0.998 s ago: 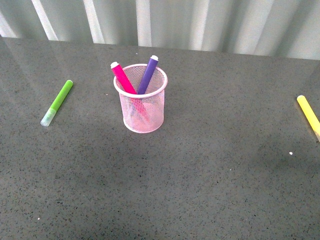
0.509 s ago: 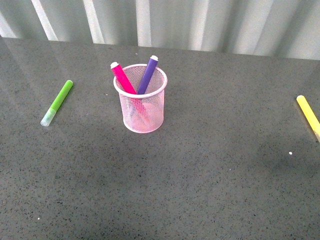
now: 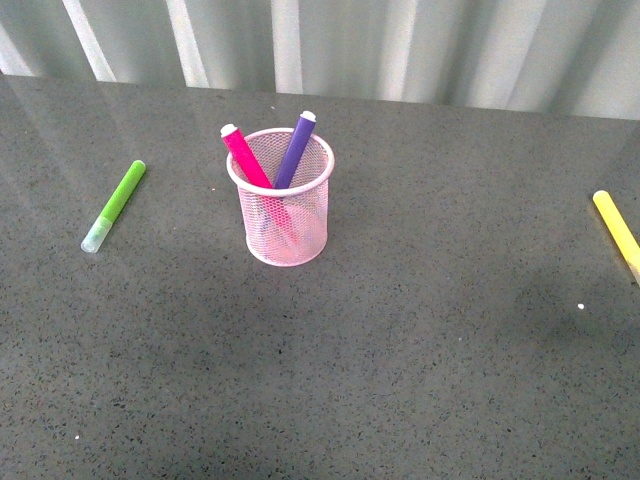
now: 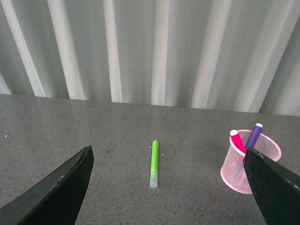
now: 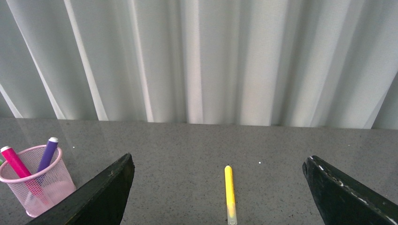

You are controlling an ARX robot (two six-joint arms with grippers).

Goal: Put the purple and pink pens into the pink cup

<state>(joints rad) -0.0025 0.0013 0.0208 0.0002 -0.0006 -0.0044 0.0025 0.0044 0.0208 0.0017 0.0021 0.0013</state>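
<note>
Front view has the pink pen [image 3: 246, 157] and purple pen [image 3: 296, 150] both standing tilted inside the pink cup [image 3: 288, 225]. Left gripper [image 4: 168, 187] and right gripper [image 5: 218, 197] hang spread wide, holding nothing.

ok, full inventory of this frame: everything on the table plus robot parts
pink cup: 1, light pink mesh, standing upright mid-table
pink pen: 1, magenta, in the cup, leaning left
purple pen: 1, purple, in the cup, leaning right
green marker: 1, lime, lying flat left of the cup
yellow marker: 1, yellow, lying flat at the right edge
table: 1, grey speckled
curtain: 1, pale, behind the table
left pincer: open, empty
right pincer: open, empty
</note>
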